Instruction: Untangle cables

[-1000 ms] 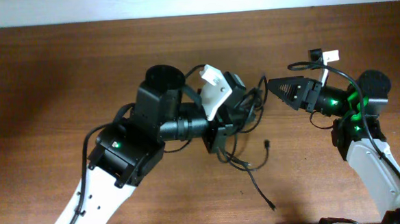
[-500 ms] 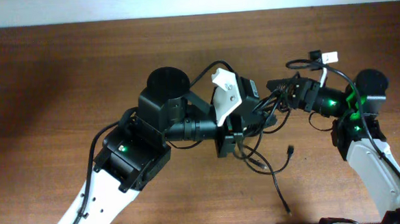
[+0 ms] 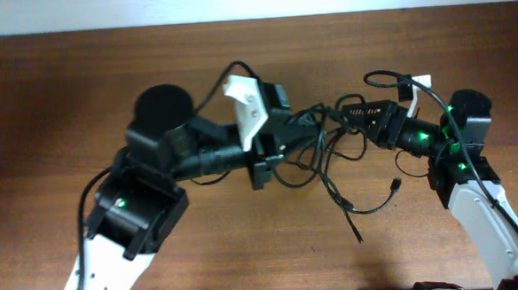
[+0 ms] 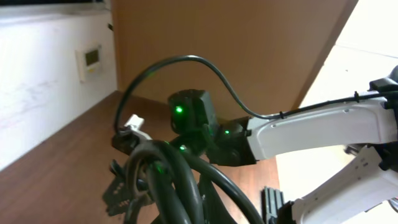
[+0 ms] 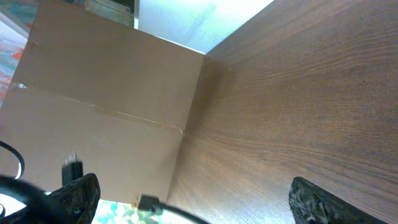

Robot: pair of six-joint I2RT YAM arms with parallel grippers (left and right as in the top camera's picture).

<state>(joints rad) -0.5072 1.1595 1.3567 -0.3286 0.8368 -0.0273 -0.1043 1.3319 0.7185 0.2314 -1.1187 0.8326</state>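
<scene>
The cables (image 3: 326, 155) are a loose black tangle held above the wooden table (image 3: 78, 83), between my two grippers. My left gripper (image 3: 273, 153) is shut on the tangle's left side. In the left wrist view the cords (image 4: 180, 180) fill the space by the jaws. My right gripper (image 3: 351, 115) is at the tangle's upper right. In the right wrist view it (image 5: 196, 199) is open wide, with a small plug (image 5: 148, 202) and its cord between the fingers, not gripped. Two loose ends hang down, one with a plug (image 3: 394, 186), one lower (image 3: 360, 238).
The right arm (image 4: 311, 127) with green lights faces the left wrist camera. Its own thicker wire with a white tag (image 3: 420, 81) loops above it. A cardboard wall (image 5: 112, 93) stands at the table's edge in the right wrist view.
My left arm has risen and lifted the tangle with it. My right gripper has moved down a little, and the loose end with the plug has shifted right.
</scene>
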